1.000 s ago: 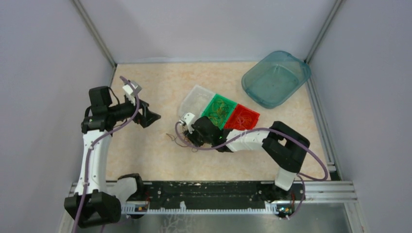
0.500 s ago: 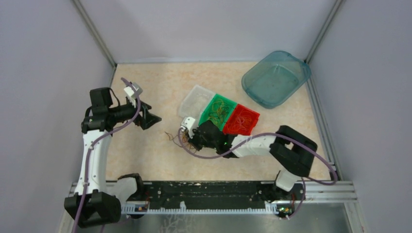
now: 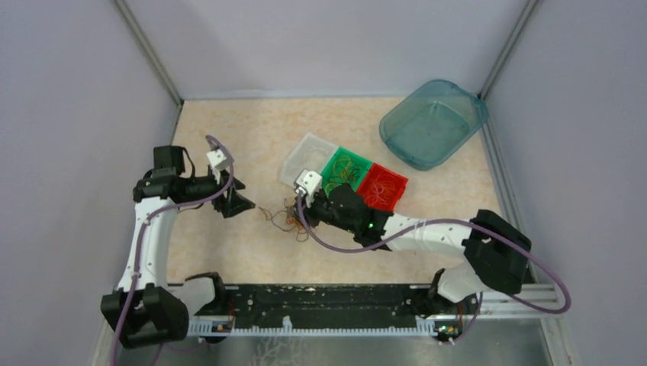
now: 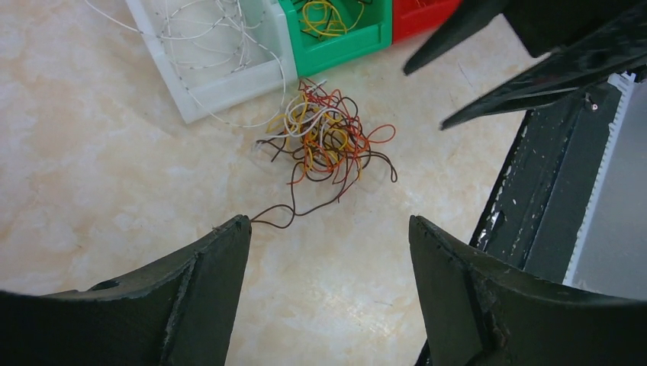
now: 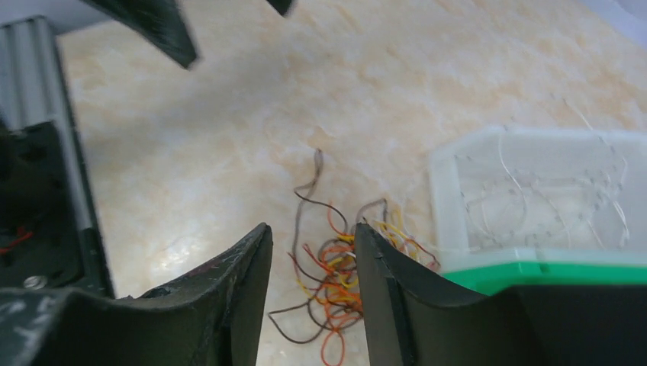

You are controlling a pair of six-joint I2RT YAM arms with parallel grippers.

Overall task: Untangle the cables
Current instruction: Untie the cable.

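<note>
Where cables [image 4: 326, 139] tangle, thin, orange, red, brown

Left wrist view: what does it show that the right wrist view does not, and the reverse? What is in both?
Only the left wrist view: the inside of the green plastic bin, with yellow and brown loops, and a corner of the red bin. Only the right wrist view: a strip of pale lilac wall. Both: the tangle of orange, red, yellow and brown cables on the beige table, the translucent white bin, the left gripper and the right gripper, jaws apart.
</note>
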